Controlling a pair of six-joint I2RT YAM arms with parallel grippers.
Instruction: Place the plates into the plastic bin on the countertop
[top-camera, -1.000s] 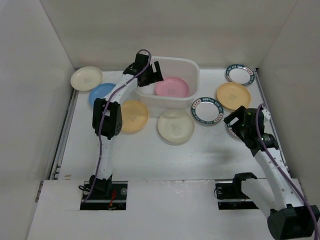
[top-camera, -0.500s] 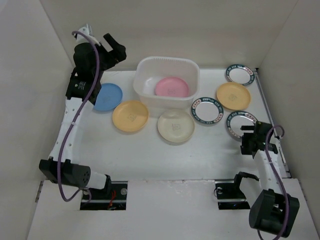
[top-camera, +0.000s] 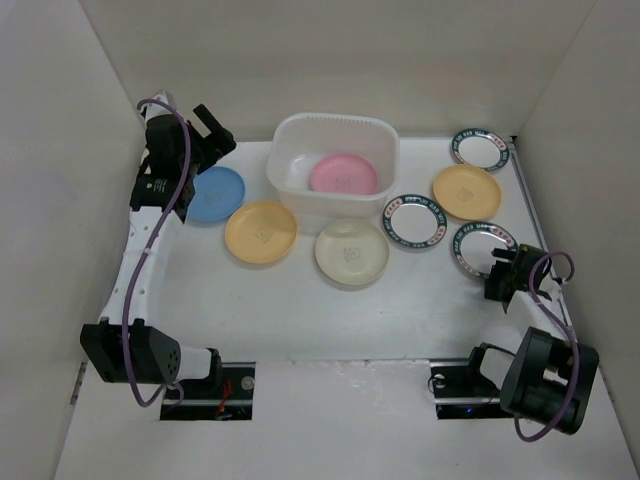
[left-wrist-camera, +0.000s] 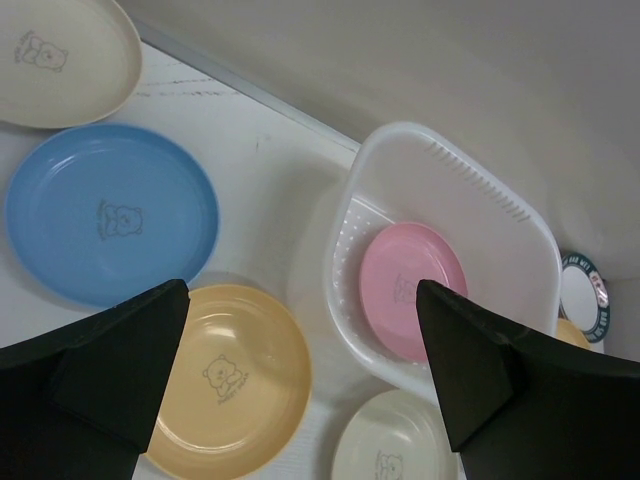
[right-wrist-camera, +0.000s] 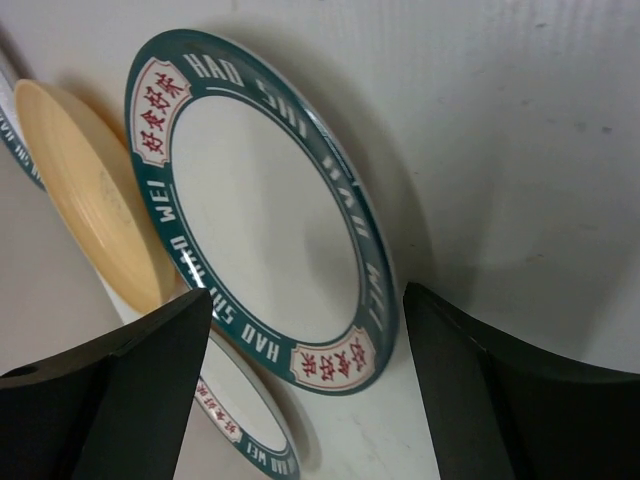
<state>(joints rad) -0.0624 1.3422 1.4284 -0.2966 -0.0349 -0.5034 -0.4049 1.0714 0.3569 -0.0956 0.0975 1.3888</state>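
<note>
The plastic bin (left-wrist-camera: 500, 225) is milky translucent plastic, smooth-walled with fine moulded slots, and the pink plate (left-wrist-camera: 412, 290) in it has a smooth satin face. At three o'clock on the matt white surface (top-camera: 300, 300), the teal-rimmed plate (right-wrist-camera: 260, 210) is glossy over its printed band; the blue plate (left-wrist-camera: 110, 212) at ten o'clock looks smooth and softly shiny.

A pink plate (top-camera: 343, 175) lay flat inside the translucent plastic bin (top-camera: 335, 126). A blue plate (top-camera: 215, 193), yellow plate (top-camera: 260, 232) and cream plate (top-camera: 352, 252) lay flat on the white countertop (top-camera: 300, 300) nearby.
</note>
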